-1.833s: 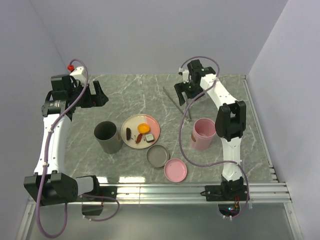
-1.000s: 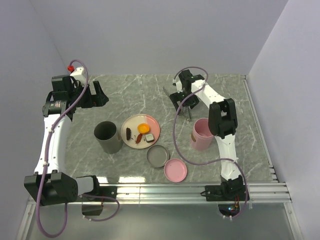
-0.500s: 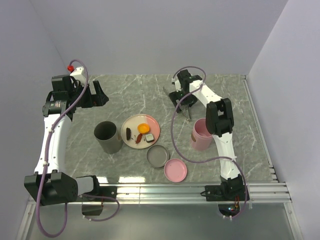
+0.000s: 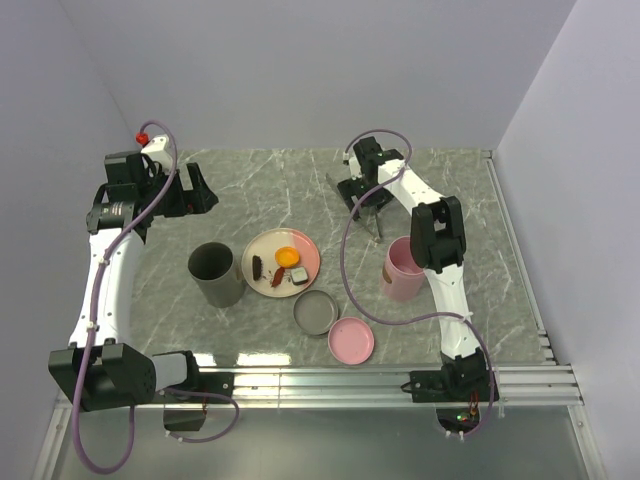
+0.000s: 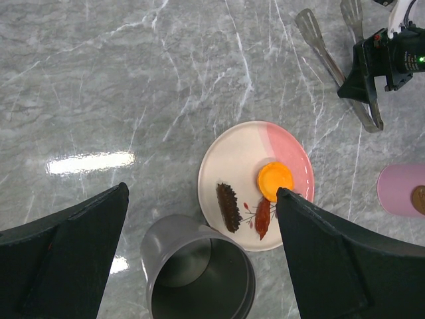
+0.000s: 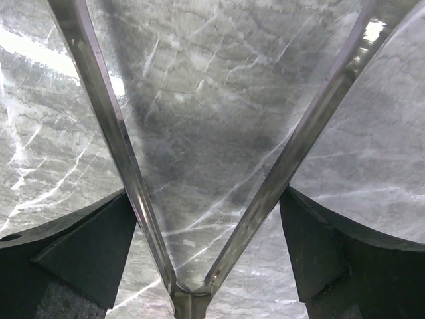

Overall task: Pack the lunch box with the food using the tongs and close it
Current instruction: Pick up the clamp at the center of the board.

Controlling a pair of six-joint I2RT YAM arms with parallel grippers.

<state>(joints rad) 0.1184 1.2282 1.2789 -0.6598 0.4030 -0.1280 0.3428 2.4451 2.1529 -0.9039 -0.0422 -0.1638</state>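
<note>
The tongs (image 4: pixel 345 197) lie flat on the grey marbled table (image 4: pixel 270 190) toward its far right part, well apart from the food. Their two slim steel arms are spread in a narrow V with nothing between them. The right gripper (image 4: pixel 362 196) is down over them near the joined end. In the right wrist view the V (image 6: pixel 109 126) runs up between the two dark fingers (image 6: pixel 73 252), one on the outer side of each arm. The jaws stand wide, with the tips right beside the metal, but whether they press on it cannot be told. The left wrist view shows the scalloped tips of the tongs (image 5: pixel 325 54) pointing away from the plate. The food sits on the cream-and-pink plate (image 4: pixel 303 249) near the middle of the table. It consists of a round orange piece (image 4: pixel 287 256), a dark brown oblong piece (image 4: pixel 258 266), a reddish sliver (image 4: pixel 277 277) and a small pale-and-dark square (image 4: pixel 299 276). A grey cylindrical container (image 4: pixel 217 274) stands just left of the plate and a pink one (image 4: pixel 407 268) stands to its right, both open-topped. A shallow grey dish (image 4: pixel 317 311) and a pink lid (image 4: pixel 352 340) lie nearer the arm bases, just beside each other. The left gripper (image 4: pixel 195 189) hangs high over the far left of the table, its jaws spread wide with nothing between them.
</note>
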